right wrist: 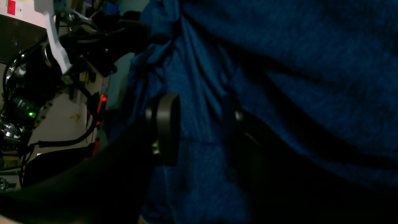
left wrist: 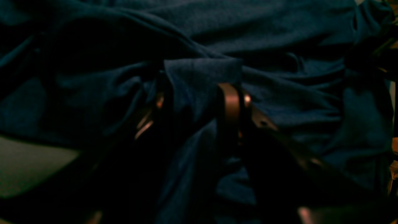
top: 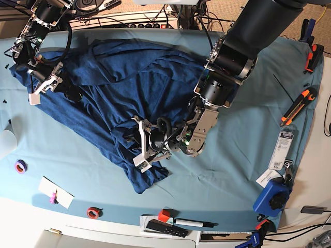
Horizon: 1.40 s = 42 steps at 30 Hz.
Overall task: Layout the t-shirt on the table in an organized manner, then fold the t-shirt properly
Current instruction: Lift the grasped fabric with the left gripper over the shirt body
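Observation:
The dark navy t-shirt lies crumpled across the left and middle of the teal-draped table, with a narrow tail towards the front. My left gripper sits at the shirt's lower middle. In the left wrist view the left gripper is part open around a raised fold of the shirt. My right gripper is at the shirt's left part near the table's left edge. In the right wrist view the right gripper has blue shirt fabric between its pads.
An orange utility knife and a packaged label lie at the right. A blue device sits front right. Tape rolls, a white card, a red cube and a black remote lie along the front.

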Available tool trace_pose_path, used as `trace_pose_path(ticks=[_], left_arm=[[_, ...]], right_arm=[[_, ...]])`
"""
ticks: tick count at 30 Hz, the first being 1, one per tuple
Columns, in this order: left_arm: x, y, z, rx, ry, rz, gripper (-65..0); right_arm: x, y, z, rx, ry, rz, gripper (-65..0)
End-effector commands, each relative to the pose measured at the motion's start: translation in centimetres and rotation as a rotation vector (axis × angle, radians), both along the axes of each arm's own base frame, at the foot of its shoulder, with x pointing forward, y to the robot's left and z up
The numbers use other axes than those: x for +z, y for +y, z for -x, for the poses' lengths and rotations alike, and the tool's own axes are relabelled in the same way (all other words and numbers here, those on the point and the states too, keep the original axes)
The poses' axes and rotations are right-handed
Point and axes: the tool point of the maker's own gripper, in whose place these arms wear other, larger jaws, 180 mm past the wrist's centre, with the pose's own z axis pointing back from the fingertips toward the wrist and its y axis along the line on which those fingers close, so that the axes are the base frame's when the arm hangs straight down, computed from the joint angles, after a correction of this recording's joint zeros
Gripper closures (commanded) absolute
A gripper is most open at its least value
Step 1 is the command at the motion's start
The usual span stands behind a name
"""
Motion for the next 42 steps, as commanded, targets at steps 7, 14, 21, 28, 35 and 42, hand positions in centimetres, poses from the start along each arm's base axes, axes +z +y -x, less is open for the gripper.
trace_pose_path(ticks=[7,14,21,28,35,42], left_arm=[[3.2,-1.8,-0.7,-0.03,-0.057,0.077,-19.9],[2.9,-1.8,-0.5,-0.032,-0.051,0.075,-19.9],[0.9,-3.3,2.3,-0.161,-0.088,-0.036,-19.9],[1.0,-4.6,3.4,-0.228,-0.142,-0.041,-19.9],[0.7,-3.9,1.8,-0.187,-0.2,-0.114,-12.8],[-0.1,-3.3,1.4,-0.213,-0.273,-0.192,-22.0]], right_arm=[[1.6,-0.8,-0.9,-0.013,-0.056,0.011,-22.6],[1.6,-0.8,-0.9,-0.013,-0.056,0.011,-22.6],[1.7,-0.8,-1.0,-0.013,-0.06,0.011,-22.6],[1.7,-0.8,-1.0,-0.013,-0.059,0.011,-22.5],[1.7,-0.8,-1.0,-0.013,-0.059,0.011,-22.6],[1.7,-0.8,-1.0,-0.013,-0.06,0.011,-22.6]])
